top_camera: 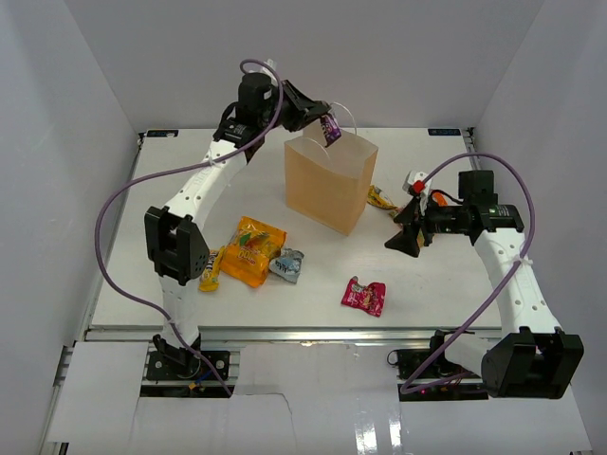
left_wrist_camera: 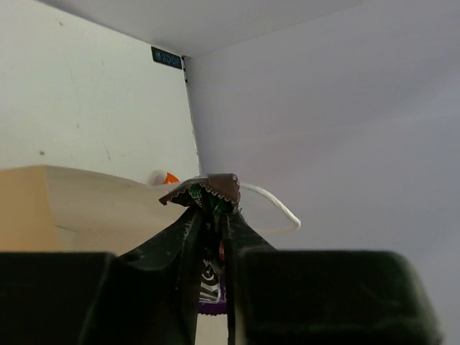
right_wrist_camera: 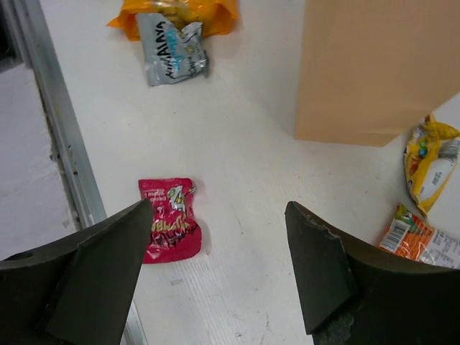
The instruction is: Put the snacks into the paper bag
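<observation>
**A:** Purple wrapper (top_camera: pixel 331 128), where is it?

**B:** In the air at the mouth of the paper bag (top_camera: pixel 327 194), close by a white cord handle (top_camera: pixel 349 118). Not inside yet. The left jaws are nearly together and pinching it. The wrist view shows a crimped end poking out past the tips, with the purple body visible between the fingers.

**A:** Which way does it lie?

**B:** The long axis hangs down across the line of the fingers. From above it slants steeply, with the purple body hanging down toward the bag's opening.

**A:** How far along is the task?

**B:** Partway at best, I'd judge. The bag's inside is hidden, so I can't count what's in it. Left on the surface:
- a large orange bag (top_camera: pixel 254 248)
- a yellow bar (top_camera: pixel 211 270) at its left edge, partly under the left arm
- a grey-blue pack (top_camera: pixel 286 265) just beside it on the right
- a red pack (top_camera: pixel 364 296), apart and nearer the front
- a yellow packet (top_camera: pixel 381 199) close by the bag's right side
- an orange pack (right_wrist_camera: pixel 413 237) near that

So six are out, plus the one in hand.

**A:** And the right arm?

**B:** The right jaws are spread wide with nothing between them. They hang well above the surface to the right of the bag. In their own camera the red pack lies just off the left finger.
</observation>
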